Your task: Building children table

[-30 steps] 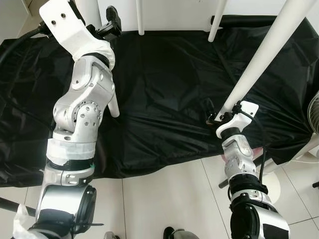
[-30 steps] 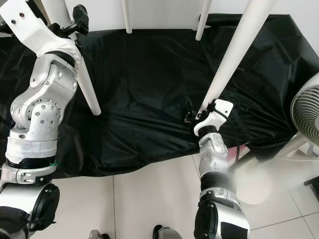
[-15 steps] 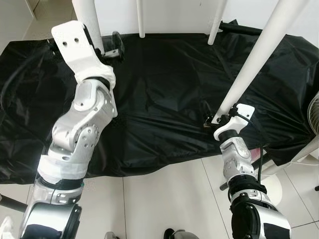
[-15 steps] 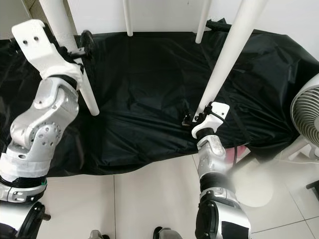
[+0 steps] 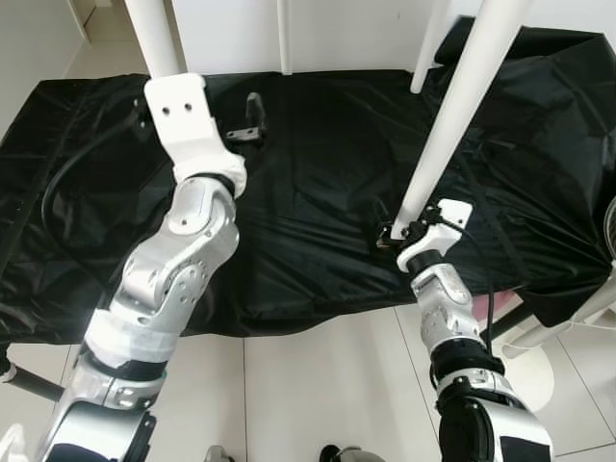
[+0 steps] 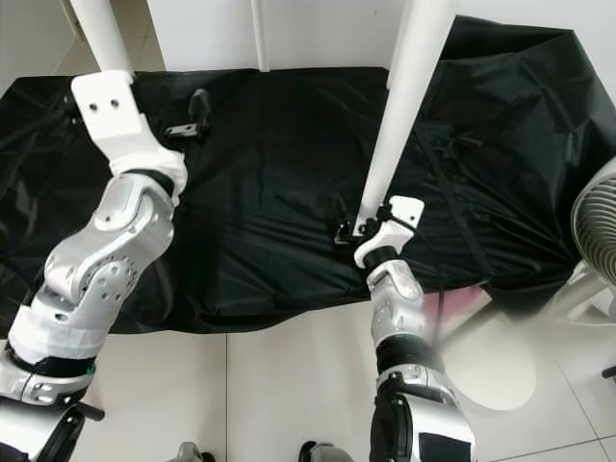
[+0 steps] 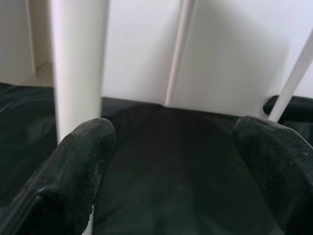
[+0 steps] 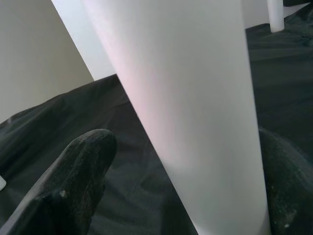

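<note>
1. A black sheet [image 5: 318, 173] covers a table top ahead of the robot; four white table legs stand up from it.
2. The near-right leg [image 5: 452, 115] rises from the sheet close to its near edge, leaning slightly to the right as it goes up.
3. The right gripper [image 5: 399, 234] is at the base of that leg. In the right wrist view the leg [image 8: 190, 98] sits between the two black fingers [image 8: 73, 181], which bracket it on both sides; whether the pads actually press on it cannot be told.
4. The near-left leg [image 5: 154, 38] stands near the sheet's far-left part, partly hidden behind the left arm's white wrist block [image 5: 188, 120].
5. The left gripper [image 5: 248, 123] hovers over the sheet just beside this leg, fingers spread wide apart and holding nothing. In the left wrist view the leg [image 7: 78, 68] stands just beyond one fingertip [image 7: 83, 152].
6. Two thinner-looking legs [image 5: 283, 37] stand along the far edge of the sheet.
7. A white fan [image 6: 599, 226] stands off the sheet's right edge, on pale floor tiles [image 5: 327, 385].
</note>
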{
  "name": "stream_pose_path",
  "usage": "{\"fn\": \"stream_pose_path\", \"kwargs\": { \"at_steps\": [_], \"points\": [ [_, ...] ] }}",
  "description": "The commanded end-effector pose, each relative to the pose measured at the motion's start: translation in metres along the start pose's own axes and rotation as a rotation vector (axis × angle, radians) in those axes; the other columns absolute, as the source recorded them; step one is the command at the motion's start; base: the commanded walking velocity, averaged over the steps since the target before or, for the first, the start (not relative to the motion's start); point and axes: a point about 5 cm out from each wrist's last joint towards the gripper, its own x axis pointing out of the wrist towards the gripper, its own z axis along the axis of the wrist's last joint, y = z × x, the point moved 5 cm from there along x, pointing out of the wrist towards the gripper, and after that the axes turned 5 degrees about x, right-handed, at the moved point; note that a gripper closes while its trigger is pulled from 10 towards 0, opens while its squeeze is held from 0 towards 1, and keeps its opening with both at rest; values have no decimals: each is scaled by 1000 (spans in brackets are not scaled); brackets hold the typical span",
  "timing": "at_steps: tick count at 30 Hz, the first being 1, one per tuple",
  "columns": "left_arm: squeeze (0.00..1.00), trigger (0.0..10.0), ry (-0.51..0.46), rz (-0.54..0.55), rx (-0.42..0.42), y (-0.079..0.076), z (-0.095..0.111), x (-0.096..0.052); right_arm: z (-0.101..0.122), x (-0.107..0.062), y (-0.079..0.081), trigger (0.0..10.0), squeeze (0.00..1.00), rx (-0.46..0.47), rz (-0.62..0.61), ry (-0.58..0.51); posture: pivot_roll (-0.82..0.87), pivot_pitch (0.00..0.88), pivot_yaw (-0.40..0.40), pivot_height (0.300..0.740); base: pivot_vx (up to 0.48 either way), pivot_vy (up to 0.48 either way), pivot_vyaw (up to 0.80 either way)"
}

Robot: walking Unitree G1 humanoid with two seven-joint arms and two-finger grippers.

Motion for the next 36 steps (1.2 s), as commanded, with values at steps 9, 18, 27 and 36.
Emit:
{"fn": "stream_pose_path", "kwargs": {
  "at_steps": [9, 18, 27, 36],
  "points": [
    [0, 10000, 7, -417, 61, -34, -19, -20, -4, -10, 10, 10000, 0, 18, 71, 15, 50, 94, 0, 740, 0, 0, 0],
    [0, 10000, 46, -403, 77, -22, -35, -27, -2, -17, 11, 10000, 0, 6, 91, 26, 49, 89, 2, 740, 0, 0, 0],
    [0, 10000, 43, -413, 85, -25, -37, -24, 0, -19, 16, 10000, 0, -7, 125, 35, 47, 88, 2, 740, 0, 0, 0],
    [0, 10000, 34, -415, 74, -29, -37, -24, -4, -32, 5, 10000, 0, -84, 30, 37, 45, 89, 1, 740, 0, 0, 0]
  ]
}}
